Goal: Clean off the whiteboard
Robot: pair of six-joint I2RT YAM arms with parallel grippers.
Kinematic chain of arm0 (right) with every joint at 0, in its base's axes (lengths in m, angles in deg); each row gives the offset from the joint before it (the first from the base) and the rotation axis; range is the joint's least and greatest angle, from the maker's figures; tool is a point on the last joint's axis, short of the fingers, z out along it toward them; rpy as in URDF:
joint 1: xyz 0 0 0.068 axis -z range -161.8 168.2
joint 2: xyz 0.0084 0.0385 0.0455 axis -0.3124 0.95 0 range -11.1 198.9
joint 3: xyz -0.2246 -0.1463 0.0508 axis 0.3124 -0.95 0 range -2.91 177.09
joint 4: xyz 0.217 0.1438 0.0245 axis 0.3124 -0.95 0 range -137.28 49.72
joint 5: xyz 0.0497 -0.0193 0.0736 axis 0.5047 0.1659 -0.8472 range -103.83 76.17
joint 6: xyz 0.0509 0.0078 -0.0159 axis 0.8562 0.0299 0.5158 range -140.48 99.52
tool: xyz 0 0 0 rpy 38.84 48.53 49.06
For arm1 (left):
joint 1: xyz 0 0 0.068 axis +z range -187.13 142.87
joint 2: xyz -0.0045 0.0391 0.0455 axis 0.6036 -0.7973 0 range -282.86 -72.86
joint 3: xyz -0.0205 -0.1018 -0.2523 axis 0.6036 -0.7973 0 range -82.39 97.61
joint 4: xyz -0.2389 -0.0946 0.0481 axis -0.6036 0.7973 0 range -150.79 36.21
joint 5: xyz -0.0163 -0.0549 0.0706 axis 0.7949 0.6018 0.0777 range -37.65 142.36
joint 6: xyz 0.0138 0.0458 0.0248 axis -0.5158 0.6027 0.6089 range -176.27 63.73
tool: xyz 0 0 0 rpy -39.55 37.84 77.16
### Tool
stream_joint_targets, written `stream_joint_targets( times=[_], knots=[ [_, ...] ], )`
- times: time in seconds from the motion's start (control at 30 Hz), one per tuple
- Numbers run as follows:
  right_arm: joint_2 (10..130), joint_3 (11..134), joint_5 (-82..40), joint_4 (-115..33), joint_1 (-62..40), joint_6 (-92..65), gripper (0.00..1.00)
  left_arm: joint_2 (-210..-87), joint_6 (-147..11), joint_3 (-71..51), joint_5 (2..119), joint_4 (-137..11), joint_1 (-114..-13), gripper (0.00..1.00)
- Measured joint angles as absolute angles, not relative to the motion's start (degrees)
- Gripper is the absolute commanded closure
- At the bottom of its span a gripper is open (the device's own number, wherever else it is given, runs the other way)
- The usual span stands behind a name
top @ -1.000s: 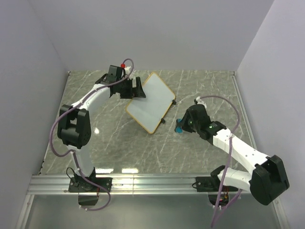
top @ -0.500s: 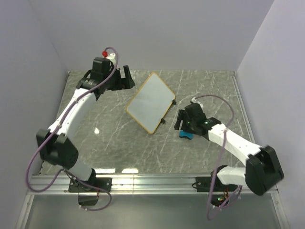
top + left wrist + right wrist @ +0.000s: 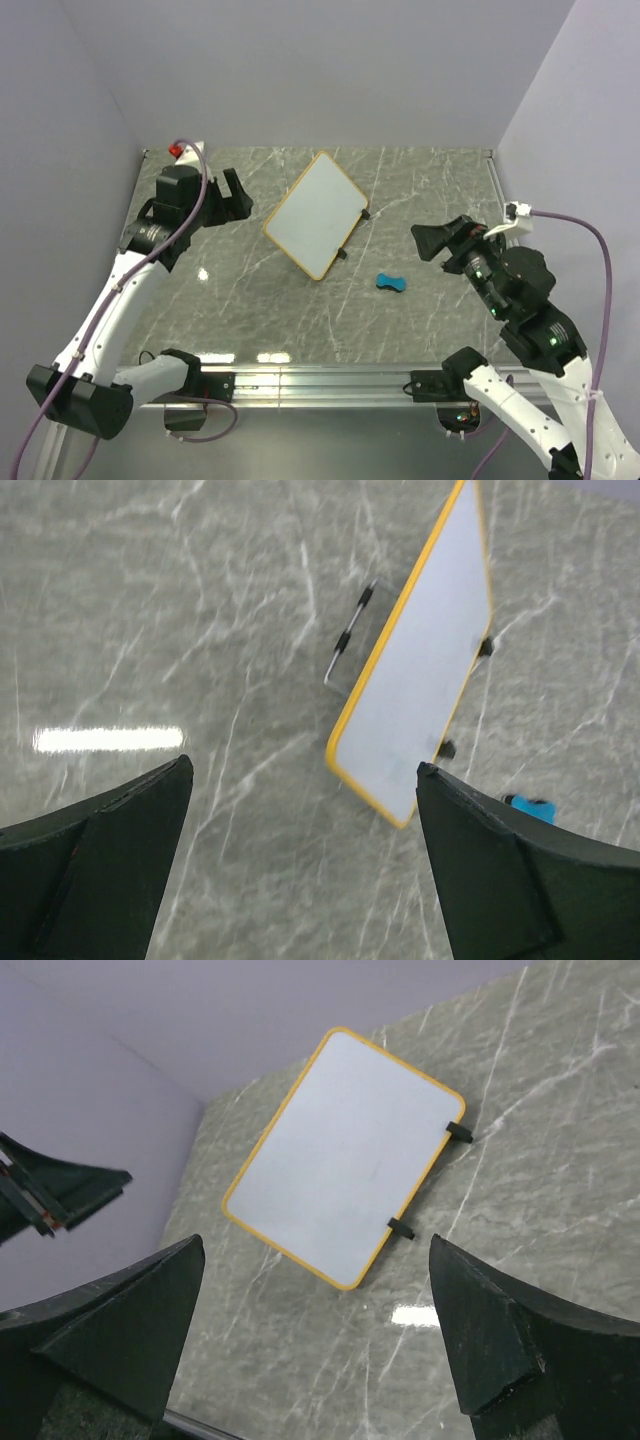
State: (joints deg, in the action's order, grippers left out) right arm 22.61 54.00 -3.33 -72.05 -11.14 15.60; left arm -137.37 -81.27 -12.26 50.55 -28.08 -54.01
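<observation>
The whiteboard [image 3: 315, 214] lies tilted diagonally on the marble table, its white face blank inside a yellowish frame, with small black feet on its right edge. It also shows in the left wrist view [image 3: 420, 670] and the right wrist view [image 3: 340, 1155]. A small blue eraser [image 3: 391, 284] lies loose on the table to the board's lower right, and its tip peeks past a finger [image 3: 530, 806]. My left gripper [image 3: 226, 198] [image 3: 302, 765] hangs open, left of the board. My right gripper [image 3: 436, 240] [image 3: 316, 1243] is open and empty, raised right of the eraser.
A thin wire bracket [image 3: 350, 642] sticks out by the board's far long edge. An aluminium rail [image 3: 300, 385] runs along the table's near edge, and pale walls close off the left, back and right. The left gripper [image 3: 60, 1195] shows at the right wrist view's left edge.
My right gripper opened, left the blue eraser on the table and pulled back to the right and up. My left arm drew away from the board's upper-left edge toward the left.
</observation>
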Motion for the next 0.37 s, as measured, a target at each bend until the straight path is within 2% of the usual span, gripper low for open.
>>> stream_joint_targets(
  times=[0.17,0.37],
  knots=[
    [18.54,53.54,-2.43,-76.36,-11.14,16.12,0.0,-134.33,-82.77,-17.26,49.42,-26.73,-54.01,0.01],
    [14.11,49.69,-2.6,-79.09,-11.14,16.97,0.0,-133.15,-83.1,-17.57,47.99,-25.81,-54.01,0.0]
  ],
)
